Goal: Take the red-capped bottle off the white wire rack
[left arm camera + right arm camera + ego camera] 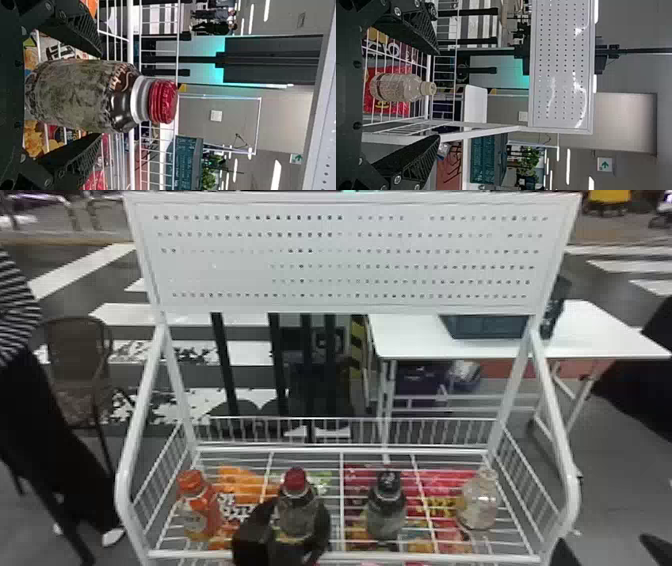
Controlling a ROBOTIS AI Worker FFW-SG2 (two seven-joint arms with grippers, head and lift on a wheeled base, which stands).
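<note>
At the lower middle of the head view, the red-capped bottle stands upright in the white wire rack. The left pincer is around it, fingers spread wide, one on either side; from where I stand I can't tell whether they touch the bottle.

Over at the lower right edge is the right pincer, also wide open, with nothing in its grasp.

Three other bottles share the rack: an orange-capped bottle at the lower left, a black-capped bottle just right of centre, and a clear bottle toward the lower right. Bright snack packets show through the wires among them. Across the top of the frame, a white perforated panel spans the rack's upright posts.
</note>
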